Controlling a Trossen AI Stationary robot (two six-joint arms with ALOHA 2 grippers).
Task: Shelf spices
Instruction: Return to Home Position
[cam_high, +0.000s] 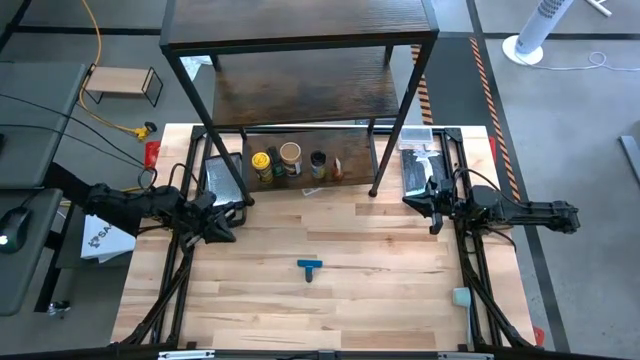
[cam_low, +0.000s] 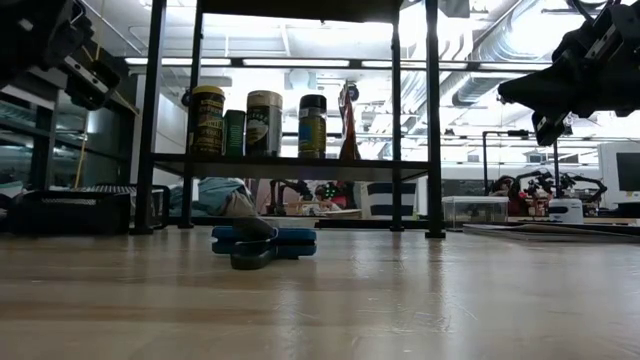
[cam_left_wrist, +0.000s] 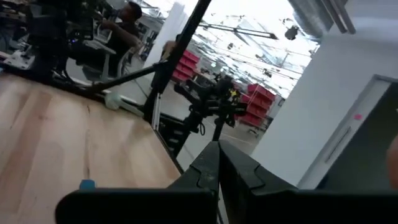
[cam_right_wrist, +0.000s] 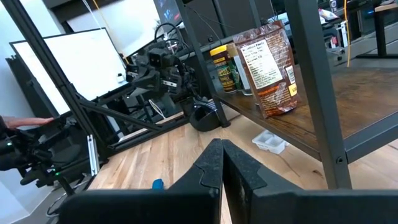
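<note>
On the bottom board of the shelf (cam_high: 300, 25), the jars (cam_high: 290, 153) stand in a row, the packet (cam_high: 338, 168) beside them. Left gripper (cam_high: 228, 218) and right gripper (cam_high: 428, 203) hover above the table (cam_high: 380, 300) at its sides, jaws together, empty. A blue piece (cam_high: 310, 266) lies between them.
</note>
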